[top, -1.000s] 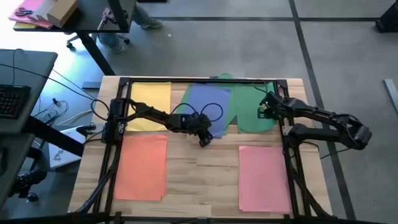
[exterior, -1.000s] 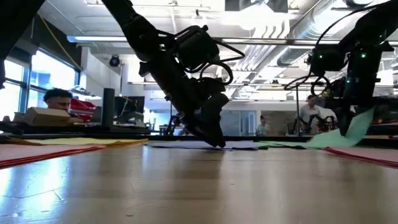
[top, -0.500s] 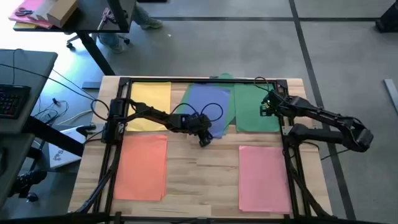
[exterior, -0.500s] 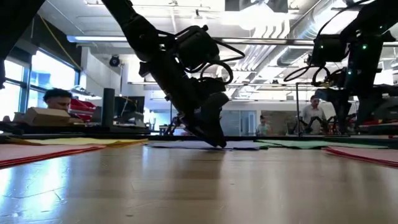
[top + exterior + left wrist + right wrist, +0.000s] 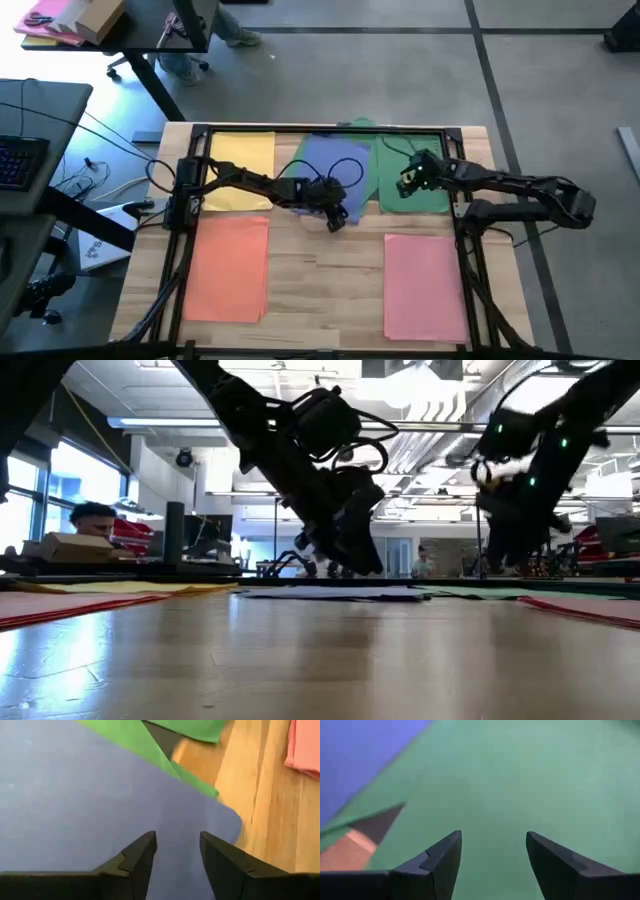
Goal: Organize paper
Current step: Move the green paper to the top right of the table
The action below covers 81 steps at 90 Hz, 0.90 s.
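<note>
A: Sorting looks partly done. Yellow sheet [image 5: 240, 170], orange sheet [image 5: 227, 268] and pink sheet [image 5: 424, 284] lie flat and apart; blue sheet [image 5: 330, 172] sits skewed, overlapping the green sheet [image 5: 411, 170] at the table's [image 5: 318, 268] far side.

B: Grippers?

A: Left gripper [image 5: 176, 847] hovers over blue, jaws parted, empty. Right gripper [image 5: 492, 851] over green, wide, empty. Thin matte paper; wood-grain top.

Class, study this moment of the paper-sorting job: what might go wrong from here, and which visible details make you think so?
1. The blue sheet lies skewed over green paper; if the open left gripper above its corner presses and drags, both may shift.
2. The open right gripper hovers over the green sheet, which lies flat; pinching it may crumple it.
</note>
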{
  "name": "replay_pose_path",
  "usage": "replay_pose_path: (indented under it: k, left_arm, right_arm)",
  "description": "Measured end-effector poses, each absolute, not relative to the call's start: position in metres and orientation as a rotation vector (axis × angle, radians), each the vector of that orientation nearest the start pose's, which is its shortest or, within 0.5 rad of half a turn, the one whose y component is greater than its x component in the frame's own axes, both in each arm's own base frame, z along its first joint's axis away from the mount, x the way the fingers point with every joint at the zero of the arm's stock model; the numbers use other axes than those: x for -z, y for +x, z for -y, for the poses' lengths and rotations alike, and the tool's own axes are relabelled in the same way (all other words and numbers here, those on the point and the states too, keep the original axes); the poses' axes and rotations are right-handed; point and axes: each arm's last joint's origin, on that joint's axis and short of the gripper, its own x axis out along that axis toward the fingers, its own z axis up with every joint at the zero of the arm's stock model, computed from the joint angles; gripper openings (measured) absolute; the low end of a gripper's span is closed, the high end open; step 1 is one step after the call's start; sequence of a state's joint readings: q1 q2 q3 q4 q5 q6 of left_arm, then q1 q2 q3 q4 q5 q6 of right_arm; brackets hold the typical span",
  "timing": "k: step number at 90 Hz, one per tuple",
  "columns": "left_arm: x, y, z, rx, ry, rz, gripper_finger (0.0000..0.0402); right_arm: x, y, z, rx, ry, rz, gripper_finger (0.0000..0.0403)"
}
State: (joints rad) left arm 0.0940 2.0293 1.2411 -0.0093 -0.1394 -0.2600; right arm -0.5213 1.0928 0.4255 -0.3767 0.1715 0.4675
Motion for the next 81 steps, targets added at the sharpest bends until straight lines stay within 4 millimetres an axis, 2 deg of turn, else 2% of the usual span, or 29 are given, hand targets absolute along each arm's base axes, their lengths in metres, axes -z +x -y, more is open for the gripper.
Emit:
replay_pose_path:
  k: [16, 26, 40, 56, 72, 81]
  left_arm:
    - [-0.139, 0.415, -0.049, -0.341, -0.231, -0.794, 0.0145]
    - [-0.136, 0.412, -0.050, -0.348, -0.230, -0.839, 0.0145]
    - [-0.129, 0.405, -0.049, -0.353, -0.226, -0.899, 0.0145]
    - [-0.122, 0.398, -0.045, -0.366, -0.244, -0.946, 0.0145]
    - [-0.121, 0.397, -0.041, -0.352, -0.219, -0.967, 0.0145]
    - [-0.121, 0.397, -0.041, -0.356, -0.224, -0.965, 0.0145]
  right_arm:
    - [-0.134, 0.155, 0.095, 0.925, 0.602, -0.892, 0.0205]
    - [-0.124, 0.149, 0.096, 0.983, 0.622, -0.980, 0.0205]
    - [-0.121, 0.147, 0.098, 1.022, 0.643, -1.004, 0.0205]
    - [-0.126, 0.140, 0.096, 1.117, 0.656, -1.009, 0.0205]
    - [-0.149, 0.151, 0.097, 0.999, 0.566, -0.883, 0.0205]
    - [-0.153, 0.154, 0.098, 0.972, 0.550, -0.854, 0.0204]
